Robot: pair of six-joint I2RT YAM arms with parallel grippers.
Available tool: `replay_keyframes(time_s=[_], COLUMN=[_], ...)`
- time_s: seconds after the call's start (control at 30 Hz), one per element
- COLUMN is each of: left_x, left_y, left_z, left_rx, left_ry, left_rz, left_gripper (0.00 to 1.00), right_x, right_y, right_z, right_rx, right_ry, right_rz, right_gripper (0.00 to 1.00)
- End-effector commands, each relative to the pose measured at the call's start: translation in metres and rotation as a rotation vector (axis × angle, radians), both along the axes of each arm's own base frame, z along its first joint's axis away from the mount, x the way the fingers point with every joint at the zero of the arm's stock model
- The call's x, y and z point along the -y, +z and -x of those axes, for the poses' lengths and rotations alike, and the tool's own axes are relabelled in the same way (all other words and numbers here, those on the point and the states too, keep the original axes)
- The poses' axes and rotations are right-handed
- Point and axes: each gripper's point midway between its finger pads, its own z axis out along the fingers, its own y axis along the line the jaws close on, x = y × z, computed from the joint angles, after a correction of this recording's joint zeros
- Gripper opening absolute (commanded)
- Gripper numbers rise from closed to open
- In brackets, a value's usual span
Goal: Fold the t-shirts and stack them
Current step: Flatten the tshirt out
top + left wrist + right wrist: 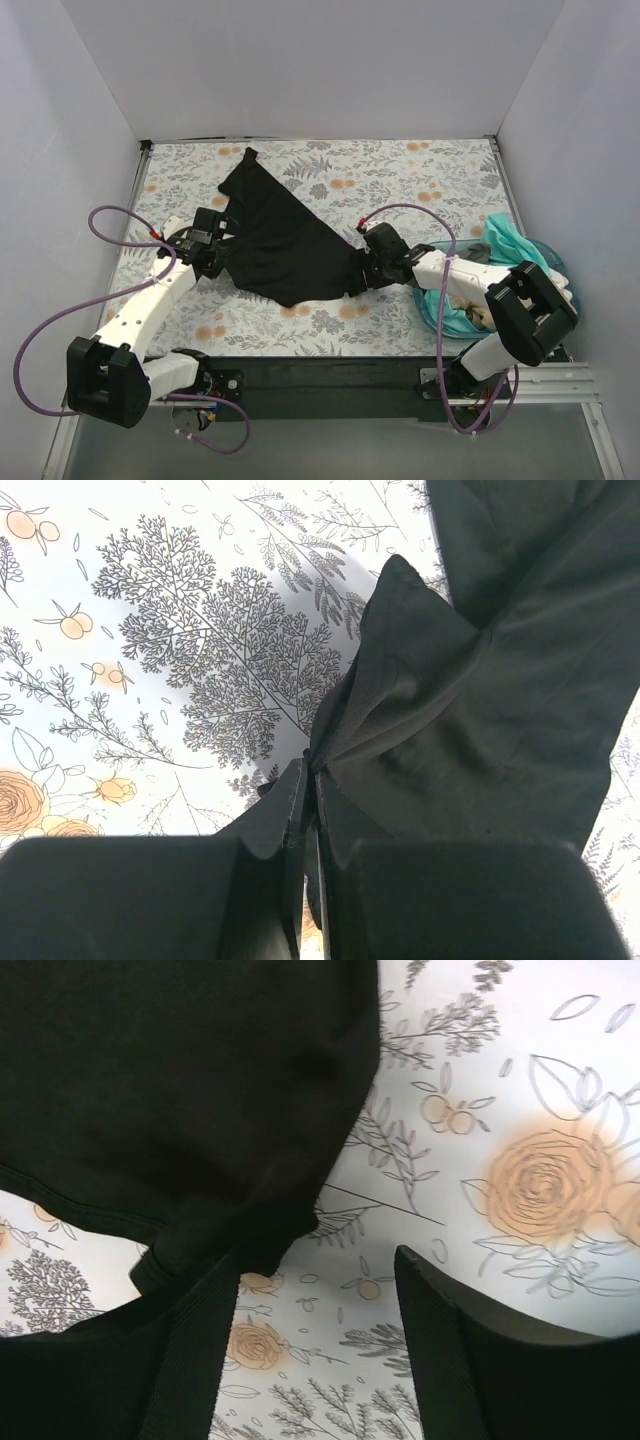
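Two grips are what this step wants, and I have only one. My left gripper [213,255] is pinched tight on the left edge of the black shirt [280,240], with the cloth bunched into a ridge right at the tips. My right gripper [365,265] sits at the shirt's near right corner with its jaws apart. The shirt lies spread across the middle of the table [400,170], one narrow end pointing to the far side. A teal shirt [505,235] hangs over the tub [428,303] at my right, well apart from this work.

To do it well, I judge the right side must get the hem squarely between both pads before it bites. A sliver at the corner would likely slip once both arms pull the cloth taut. After that, a level, even lift from both ends should keep the fold line straight.

The top view gives me the shirt's whole outline and both arms, but hides the jaws. The left wrist view shows the tips together on the cloth. Only the right wrist view shows the gap — the hem draped over one fingertip [215,1295], the other finger bare above the flowered table.
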Motion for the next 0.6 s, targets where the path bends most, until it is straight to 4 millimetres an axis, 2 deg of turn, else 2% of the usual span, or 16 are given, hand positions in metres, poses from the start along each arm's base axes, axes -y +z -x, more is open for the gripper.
replay_keyframes(time_s=[0.0, 0.17, 0.27, 0.3, 0.33, 0.37, 0.43, 0.53, 0.57], left_x=[-0.003, -0.004, -0.002, -0.001, 0.0, 0.001, 0.001, 0.004, 0.008], left_y=[0.007, 0.011, 0.017, 0.018, 0.022, 0.025, 0.032, 0.058, 0.081], left_z=[-0.001, -0.001, -0.003, -0.004, -0.005, -0.006, -0.008, -0.019, -0.026], left_rx=[0.038, 0.045, 0.069, 0.074, 0.089, 0.098, 0.116, 0.187, 0.246], left_ry=[0.002, 0.002, 0.001, -0.001, -0.004, -0.008, -0.006, 0.0, -0.019], left_rz=[-0.005, -0.007, 0.003, 0.008, 0.018, 0.024, 0.028, 0.05, 0.068], left_gripper=[0.0, 0.0, 0.0, 0.0, 0.0, 0.0, 0.0, 0.0, 0.0], right_x=[-0.02, -0.031, -0.036, -0.036, -0.036, -0.037, -0.037, -0.034, -0.033], right_y=[0.0, -0.012, -0.011, -0.01, -0.009, -0.004, 0.008, 0.042, 0.063], right_z=[-0.003, -0.001, -0.004, -0.006, -0.008, -0.01, -0.016, -0.029, -0.036], right_rx=[0.015, 0.003, 0.013, 0.024, 0.034, 0.048, 0.085, 0.187, 0.24], right_ry=[0.008, 0.03, 0.047, 0.04, 0.038, 0.035, 0.037, 0.035, 0.027], right_rz=[-0.059, -0.052, -0.054, -0.047, -0.045, -0.05, -0.052, -0.051, -0.063], right_gripper=[0.68, 0.57, 0.33, 0.18, 0.11, 0.04, 0.01, 0.01, 0.01])
